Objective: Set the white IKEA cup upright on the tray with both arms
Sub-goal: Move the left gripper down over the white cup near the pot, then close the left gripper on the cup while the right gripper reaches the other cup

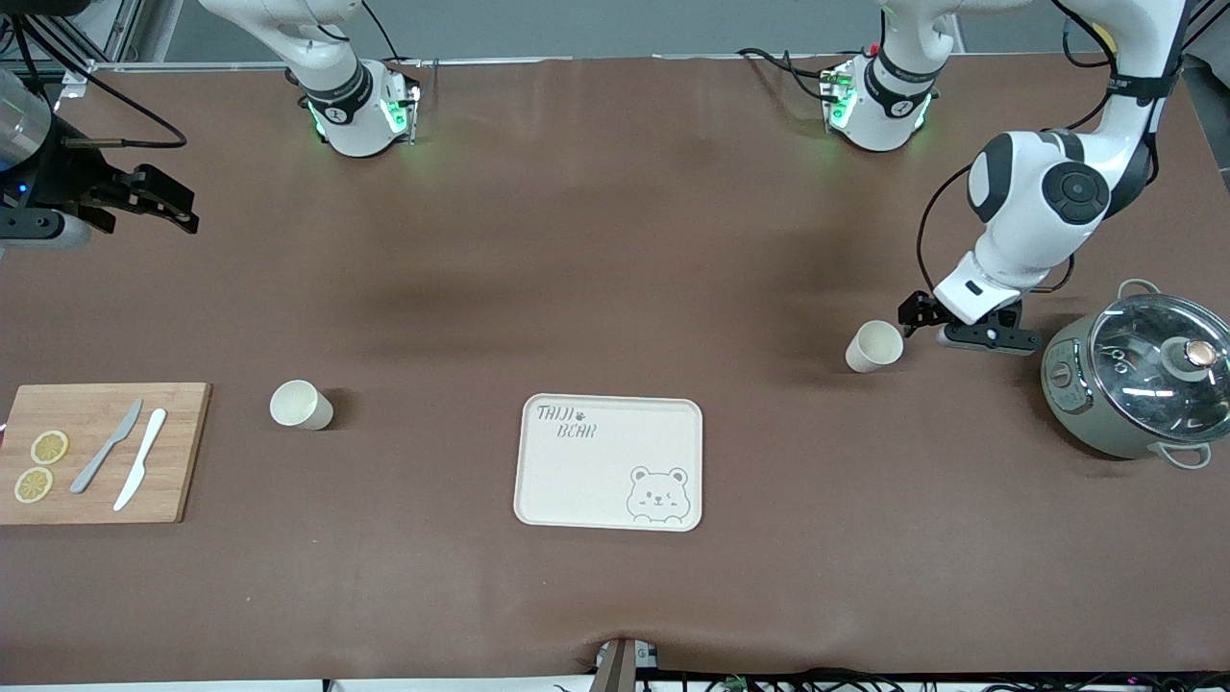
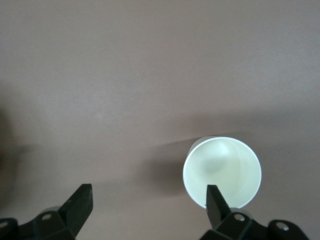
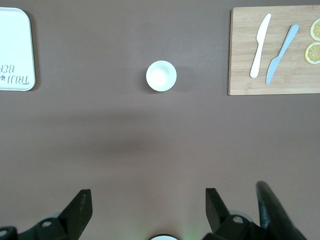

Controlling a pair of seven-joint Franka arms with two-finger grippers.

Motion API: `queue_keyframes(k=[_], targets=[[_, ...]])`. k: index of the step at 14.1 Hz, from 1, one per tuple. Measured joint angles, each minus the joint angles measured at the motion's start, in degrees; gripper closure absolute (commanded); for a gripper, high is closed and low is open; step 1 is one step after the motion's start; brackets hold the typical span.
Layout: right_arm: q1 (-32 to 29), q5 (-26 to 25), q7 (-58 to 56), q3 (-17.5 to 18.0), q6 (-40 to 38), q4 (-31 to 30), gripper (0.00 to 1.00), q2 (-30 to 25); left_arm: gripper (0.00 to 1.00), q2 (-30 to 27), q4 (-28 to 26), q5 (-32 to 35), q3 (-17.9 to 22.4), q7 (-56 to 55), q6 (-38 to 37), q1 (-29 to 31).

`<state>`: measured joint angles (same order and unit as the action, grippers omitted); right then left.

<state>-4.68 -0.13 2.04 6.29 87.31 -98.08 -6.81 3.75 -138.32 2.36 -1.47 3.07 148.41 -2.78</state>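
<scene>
A white cup [image 1: 873,346] stands upright on the brown table toward the left arm's end. My left gripper [image 1: 937,322] is above it, off to its side, and open. In the left wrist view the cup [image 2: 222,172] is next to one finger [image 2: 216,205], outside the gap of the gripper [image 2: 148,205]. A second white cup [image 1: 301,405] stands upright near the cutting board; it also shows in the right wrist view [image 3: 161,76]. The cream tray [image 1: 577,481] with the bear drawing lies between the cups, nearer the front camera. My right gripper [image 1: 159,202] is open and empty, high over the right arm's end [image 3: 145,207].
A wooden cutting board [image 1: 101,452] with two knives and two lemon slices lies at the right arm's end. A grey pot with a glass lid [image 1: 1139,380] stands at the left arm's end, close to my left gripper.
</scene>
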Motion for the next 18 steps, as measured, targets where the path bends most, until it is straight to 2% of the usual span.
queue_keyframes(k=[8, 18], targets=[[0.0, 0.0, 0.0, 0.0, 0.0, 0.0, 0.0, 0.0, 0.0, 6.7, -0.1, 0.0, -2.5, -1.2, 8.1, -0.1], [0.0, 0.0, 0.0, 0.0, 0.1, 0.0, 0.0, 0.3, 0.0, 7.5, -1.7, 0.0, -2.7, -1.6, 8.6, 0.3]])
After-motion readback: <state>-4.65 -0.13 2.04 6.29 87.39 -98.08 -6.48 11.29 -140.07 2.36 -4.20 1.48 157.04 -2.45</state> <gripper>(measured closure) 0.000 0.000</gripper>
